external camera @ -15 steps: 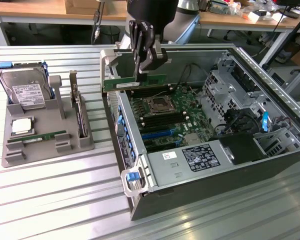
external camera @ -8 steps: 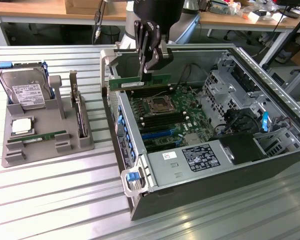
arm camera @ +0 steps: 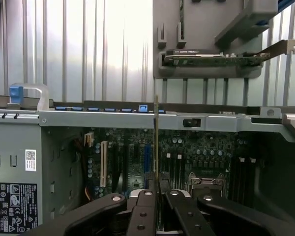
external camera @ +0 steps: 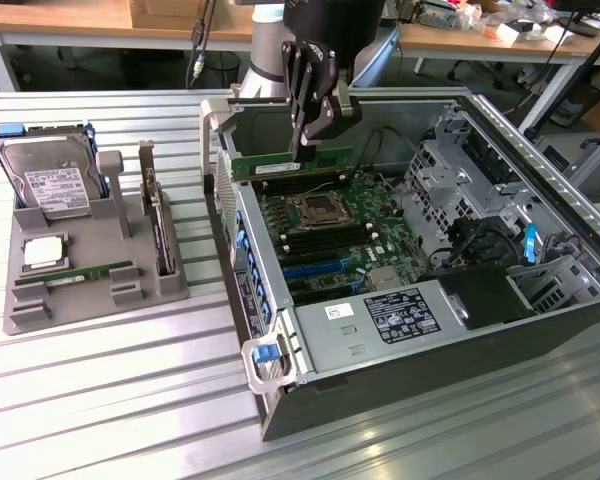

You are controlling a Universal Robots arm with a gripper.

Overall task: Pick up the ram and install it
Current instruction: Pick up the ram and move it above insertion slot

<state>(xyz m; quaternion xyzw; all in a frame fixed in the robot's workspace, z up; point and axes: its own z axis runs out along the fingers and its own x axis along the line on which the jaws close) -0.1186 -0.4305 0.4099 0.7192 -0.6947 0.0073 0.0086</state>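
One open metal case (external camera: 430,385) is set on the ribbed surface (external camera: 100,400), with one green motherboard (external camera: 350,235) lying flat inside it. On the exterior view's left, one grey moulded tray (external camera: 90,295) holds four parts: a second ram stick (external camera: 85,273), a square processor (external camera: 42,252), a hard drive (external camera: 52,180) and an upright card (external camera: 158,225). Farther back, the ram (external camera: 280,166) (thin, green, held on edge) is pinched between the black jaws above the motherboard's far end.
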